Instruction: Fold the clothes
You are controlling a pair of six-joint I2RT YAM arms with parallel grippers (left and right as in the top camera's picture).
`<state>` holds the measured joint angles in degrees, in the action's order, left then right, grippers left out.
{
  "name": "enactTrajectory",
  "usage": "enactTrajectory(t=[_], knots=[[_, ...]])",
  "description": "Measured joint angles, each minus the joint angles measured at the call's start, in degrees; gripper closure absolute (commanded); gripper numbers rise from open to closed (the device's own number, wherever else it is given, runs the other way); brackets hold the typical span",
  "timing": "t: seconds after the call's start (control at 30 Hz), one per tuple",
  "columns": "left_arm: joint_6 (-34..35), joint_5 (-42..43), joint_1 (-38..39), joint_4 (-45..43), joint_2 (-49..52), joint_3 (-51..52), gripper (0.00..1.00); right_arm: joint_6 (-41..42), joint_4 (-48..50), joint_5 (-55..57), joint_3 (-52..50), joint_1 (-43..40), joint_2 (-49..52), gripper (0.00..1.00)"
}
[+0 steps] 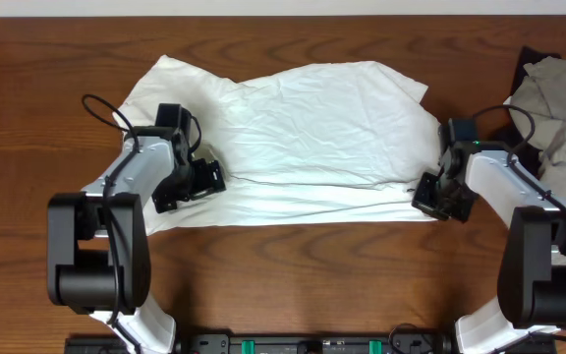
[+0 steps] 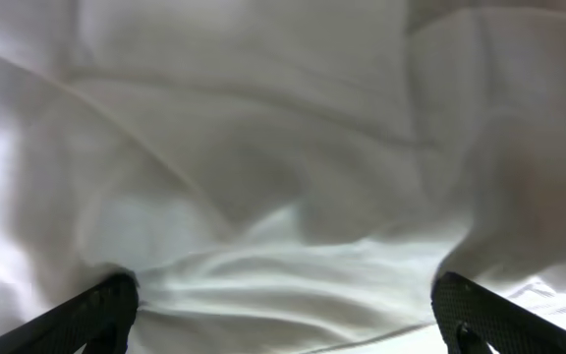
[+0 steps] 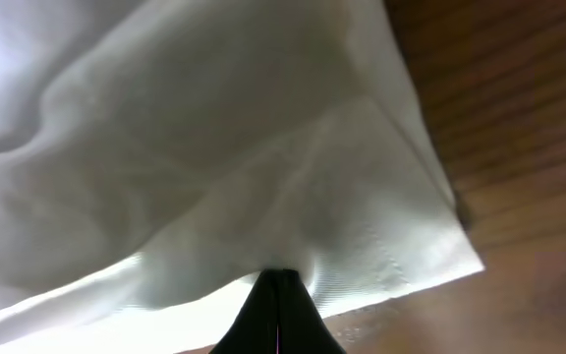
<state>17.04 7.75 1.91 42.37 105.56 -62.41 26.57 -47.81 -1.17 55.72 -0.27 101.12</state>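
Plain white T-shirt (image 1: 312,138) on wooden table (image 1: 293,280)

Our left gripper (image 1: 197,183) hangs wide open, down at the left side of the T-shirt (image 1: 312,118). Our right gripper (image 1: 440,197) is pinched closed on the T-shirt's near right corner, both forearms angled inward.

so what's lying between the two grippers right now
Only the white T-shirt: in the overhead view its cloth fills the whole stretch from the open left gripper to the right gripper, shut on its corner.
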Motion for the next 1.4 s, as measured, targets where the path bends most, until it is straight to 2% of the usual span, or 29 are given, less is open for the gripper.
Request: enactTrajectory(t=[0.43, 0.7, 0.93, 0.97, 1.0, 1.07, 1.1, 1.23, 1.4], knots=[[-1.03, -2.64, -0.42, 4.00, -1.22, -0.15, 0.02, 1.86, -3.65, 6.47, 0.17, -0.04, 0.50, 0.99], [-1.03, -4.13, -0.42, 5.99, -10.64, -0.15, 0.02, 4.04, -7.78, 9.07, 0.39, -0.37, 0.50, 0.99], [-1.01, -4.96, -0.42, 6.78, -20.33, -0.15, 0.02, 6.54, -14.14, 12.04, 4.85, -0.37, -2.64, 0.97], [-1.01, -5.01, -0.42, 6.78, -21.99, -0.15, 0.02, 6.75, -14.60, 12.28, 5.70, -0.37, -4.17, 0.88], [-1.01, -5.01, -0.44, 6.75, -23.45, -0.15, 0.02, 6.93, -14.73, 12.35, 6.49, -0.37, -5.73, 0.73], [-0.98, -5.05, -0.42, 6.73, -26.18, -0.24, 0.02, 5.90, -14.60, 11.82, 7.98, -0.37, -9.16, 0.16], [-0.94, -5.11, -0.42, 6.75, -27.71, -0.39, 0.02, 4.63, -14.34, 11.06, 8.79, -0.37, -10.84, 0.01], [-0.20, -5.09, -0.44, 6.75, -31.50, -3.15, 0.02, -1.51, -13.44, 5.62, 12.94, -0.37, -15.78, 0.01], [0.11, -3.37, -0.44, 6.23, -32.09, -10.54, 0.02, -6.01, -12.83, -0.96, 20.09, -0.37, -17.35, 0.01]])
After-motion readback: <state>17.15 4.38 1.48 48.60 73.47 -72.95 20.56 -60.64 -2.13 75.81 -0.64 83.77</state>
